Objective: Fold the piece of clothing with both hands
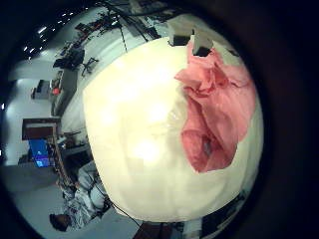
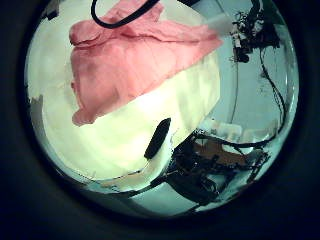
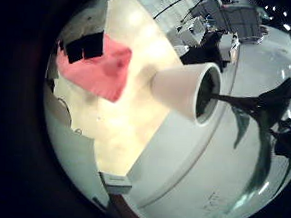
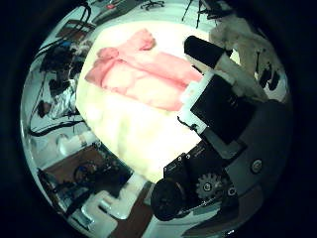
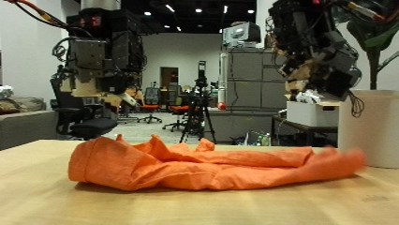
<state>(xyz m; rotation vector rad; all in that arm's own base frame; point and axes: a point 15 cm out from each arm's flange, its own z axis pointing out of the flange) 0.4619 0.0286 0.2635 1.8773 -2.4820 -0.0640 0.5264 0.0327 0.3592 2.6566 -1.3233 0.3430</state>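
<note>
Orange-pink garment lying crumpled on the counter, left hand and right hand raised well above, fingers' state impossible to tell

Room evenly lit by ceiling lights, bright overall. Palm views have heavy fisheye warp and black vignette rings; glare washes out the table top. Outside view's foreground slightly soft.

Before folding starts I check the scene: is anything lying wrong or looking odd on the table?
The orange-pink garment lies crumpled in wrinkled ridges on the table, not spread flat. Both the left hand and the right hand hang above it, apart from it.
</note>
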